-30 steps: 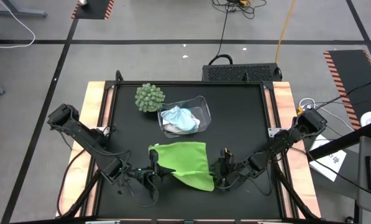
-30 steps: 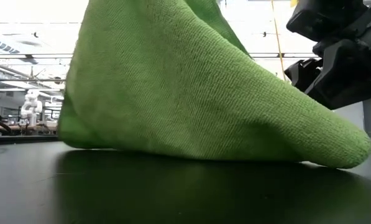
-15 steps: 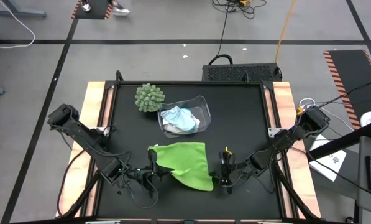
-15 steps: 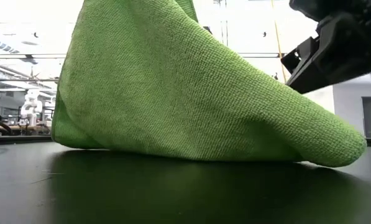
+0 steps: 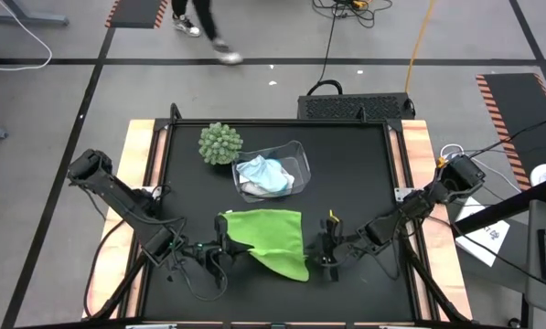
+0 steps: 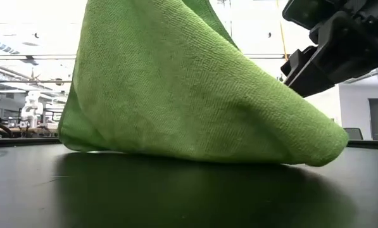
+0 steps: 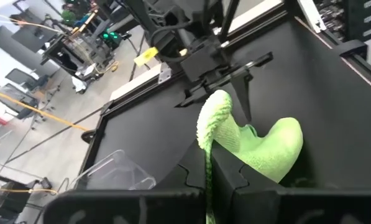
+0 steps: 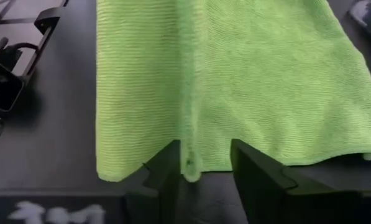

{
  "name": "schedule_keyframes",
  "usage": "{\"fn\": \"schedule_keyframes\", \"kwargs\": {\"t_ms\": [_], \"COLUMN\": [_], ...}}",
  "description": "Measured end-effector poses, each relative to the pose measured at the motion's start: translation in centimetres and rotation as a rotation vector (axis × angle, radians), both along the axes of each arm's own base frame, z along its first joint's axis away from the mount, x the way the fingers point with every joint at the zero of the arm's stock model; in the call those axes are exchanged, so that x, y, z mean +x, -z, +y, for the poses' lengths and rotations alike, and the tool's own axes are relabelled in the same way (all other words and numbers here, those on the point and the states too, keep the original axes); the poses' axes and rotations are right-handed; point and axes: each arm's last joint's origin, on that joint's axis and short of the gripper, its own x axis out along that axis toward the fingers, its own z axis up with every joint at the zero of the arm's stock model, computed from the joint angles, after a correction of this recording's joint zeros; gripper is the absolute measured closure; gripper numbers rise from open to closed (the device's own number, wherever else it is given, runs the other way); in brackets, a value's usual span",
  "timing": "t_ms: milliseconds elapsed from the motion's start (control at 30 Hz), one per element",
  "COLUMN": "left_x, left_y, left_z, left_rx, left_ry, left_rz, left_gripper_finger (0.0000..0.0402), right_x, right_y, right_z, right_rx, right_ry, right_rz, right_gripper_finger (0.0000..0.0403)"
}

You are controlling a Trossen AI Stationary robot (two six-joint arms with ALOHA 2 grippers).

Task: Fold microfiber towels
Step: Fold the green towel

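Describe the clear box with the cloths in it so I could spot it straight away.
Look at the black table top from above and find the round green spiky ball plant near its far edge. Touching that plant on its right sits the clear plastic bin, holding a crumpled light blue cloth and a white cloth. It is the only see-through container there; the lime green microfiber towel lies apart, nearer the arms.

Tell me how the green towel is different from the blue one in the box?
The lime green towel is held partly up off the black table; the light blue towel sits crumpled in the clear bin. The green one looks bigger opened out; the blue one is bunched small. The left gripper pinches the green one; nothing touches the blue one. Neither is folded yet.
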Motion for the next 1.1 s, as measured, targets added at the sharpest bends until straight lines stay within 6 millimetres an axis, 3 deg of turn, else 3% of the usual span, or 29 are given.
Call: {"fn": "schedule_keyframes", "kwargs": {"t_ms": [200,500,833,1100], "left_x": [0.1,0.4,0.5,0.5], "left_y": [0.0,0.0,0.1,0.2], "left_z": [0.1,0.4,0.6,0.7], "left_rx": [-0.004,0.014,0.005,0.001], "left_ry": [0.011,0.008,0.011,0.006], "left_rz": [0.007,0.013,0.023,0.028], "left_gripper_finger": [0.0399,0.0398,0.0399,0.0398], "right_x": [0.7,1.5,1.5,1.3], "right_y": [0.2,1.3,1.2,0.6], "right_z": [-1.0,-0.9,-0.7,-0.4], "right_rx": [0.026,0.094,0.116,0.232], "right_ry": [0.004,-0.022,-0.051,-0.091], "right_rz": [0.012,0.035,0.026,0.053], "right_gripper_finger": [0.0242,0.0241,0.0241,0.0241]}}
